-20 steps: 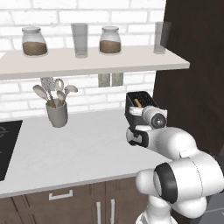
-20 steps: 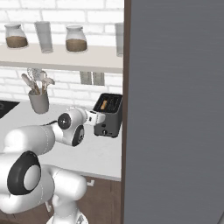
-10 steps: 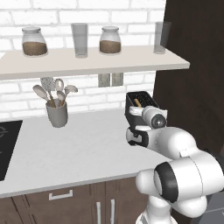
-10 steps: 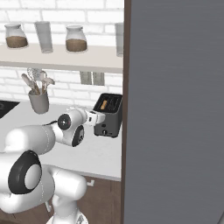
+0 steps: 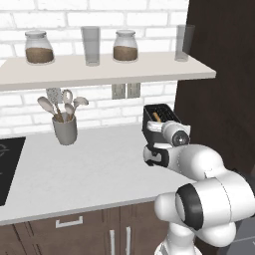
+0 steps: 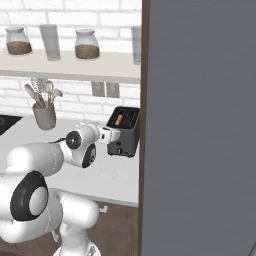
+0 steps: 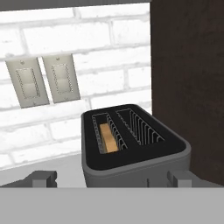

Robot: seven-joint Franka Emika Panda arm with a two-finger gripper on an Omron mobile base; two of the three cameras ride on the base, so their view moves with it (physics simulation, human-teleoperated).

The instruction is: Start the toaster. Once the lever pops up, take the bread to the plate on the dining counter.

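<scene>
The black toaster stands at the back right of the white worktop, against the brick wall and beside a dark tall cabinet. A tan slice of bread sits low in its left slot, also seen as the bread from the right side. My gripper is open and level with the toaster's front; the left fingertip is out past its left side, the right one is in front of the body and neither touches it. From the right, the gripper is right in front of the toaster. The plate and the dining counter are out of view.
A grey utensil cup stands at the left of the worktop. A cooktop lies at the far left. A shelf with jars and glasses hangs above. The dark cabinet closes the right side. Two wall outlets sit behind the toaster.
</scene>
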